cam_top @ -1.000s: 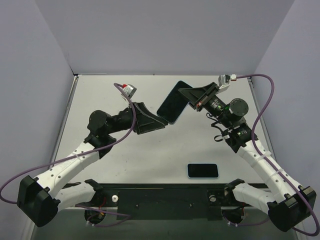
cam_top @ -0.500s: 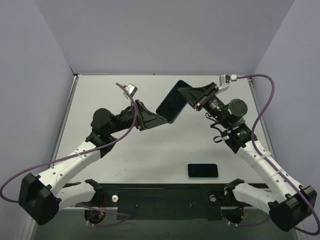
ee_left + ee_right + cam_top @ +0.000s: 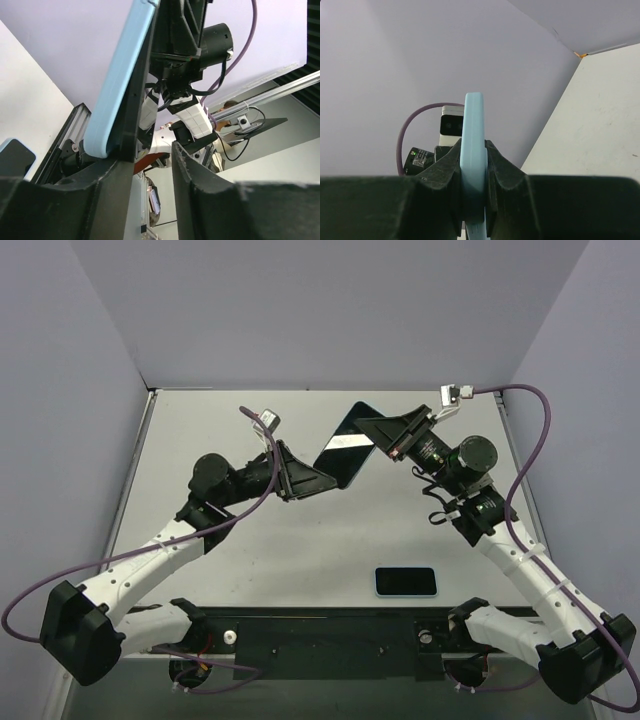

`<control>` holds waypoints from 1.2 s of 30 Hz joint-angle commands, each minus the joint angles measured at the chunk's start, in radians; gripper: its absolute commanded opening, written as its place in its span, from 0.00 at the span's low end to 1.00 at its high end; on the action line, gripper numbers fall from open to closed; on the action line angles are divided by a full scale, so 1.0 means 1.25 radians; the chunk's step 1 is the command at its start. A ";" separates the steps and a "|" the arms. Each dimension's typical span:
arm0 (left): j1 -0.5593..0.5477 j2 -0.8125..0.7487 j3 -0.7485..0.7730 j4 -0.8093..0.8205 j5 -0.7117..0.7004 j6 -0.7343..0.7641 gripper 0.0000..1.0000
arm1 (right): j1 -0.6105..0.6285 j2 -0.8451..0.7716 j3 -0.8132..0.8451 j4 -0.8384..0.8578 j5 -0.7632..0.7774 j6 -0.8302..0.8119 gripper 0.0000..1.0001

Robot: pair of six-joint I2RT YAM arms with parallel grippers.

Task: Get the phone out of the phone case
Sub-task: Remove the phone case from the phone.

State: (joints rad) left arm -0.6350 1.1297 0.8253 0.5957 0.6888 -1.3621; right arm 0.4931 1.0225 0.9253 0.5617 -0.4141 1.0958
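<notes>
The phone in its light blue case is held up in the air, tilted, its dark screen catching a white glare. My right gripper is shut on the case's upper right edge; in the right wrist view the blue case edge is pinched between both fingers of the right gripper. My left gripper is open at the phone's lower corner. In the left wrist view the cased phone rests against the tip of the left finger of the left gripper, and the gap between the fingers holds nothing.
A second phone with a light blue rim lies flat on the table near the front, right of centre; it also shows in the left wrist view. Purple walls close in the table on three sides.
My left gripper has moved down a little at the phone's lower corner. The phone has tilted a little, and its screen now shows a glare. The right gripper keeps its grip.
</notes>
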 commanded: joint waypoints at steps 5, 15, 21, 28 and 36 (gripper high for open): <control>0.018 -0.002 -0.005 0.179 -0.153 -0.022 0.34 | 0.042 -0.019 0.027 -0.010 -0.173 -0.025 0.00; 0.001 -0.033 -0.054 0.267 -0.274 -0.025 0.36 | 0.076 0.002 0.034 0.018 -0.141 -0.003 0.00; -0.007 0.024 -0.004 0.285 -0.126 -0.060 0.36 | 0.074 0.010 0.043 -0.016 -0.146 -0.027 0.00; -0.006 0.063 0.036 0.298 0.029 -0.084 0.33 | 0.072 0.020 0.071 -0.077 -0.195 -0.067 0.00; 0.001 0.068 0.054 0.232 0.079 -0.075 0.00 | 0.066 0.015 0.107 -0.203 -0.234 -0.134 0.00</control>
State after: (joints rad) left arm -0.6250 1.2118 0.8181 0.8612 0.7418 -1.4418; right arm 0.5503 1.0386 1.0222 0.3950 -0.5655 0.9958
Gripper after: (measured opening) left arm 0.118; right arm 0.123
